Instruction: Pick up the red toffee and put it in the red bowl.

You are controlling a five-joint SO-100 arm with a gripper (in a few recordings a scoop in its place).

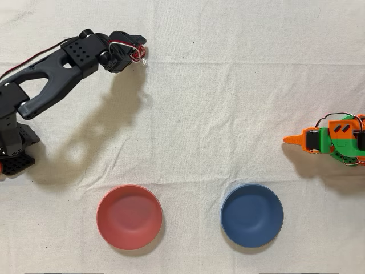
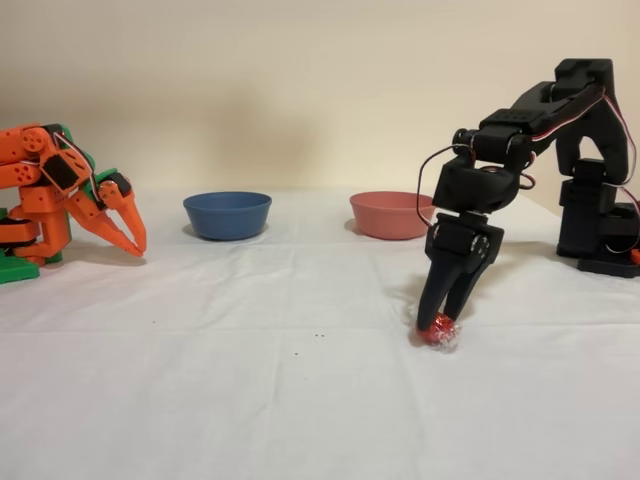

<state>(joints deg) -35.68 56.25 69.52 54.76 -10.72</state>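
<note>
Red toffee sits on the white cloth right at the tips of the black arm's claw, whose 2 fingers point straight down and are part open around it. By my reckoning the grasp is the step in hand. Next comes a lift and a carry to the red bowl, at about 6 o'clock from the claw in the overhead view and well apart.
</note>
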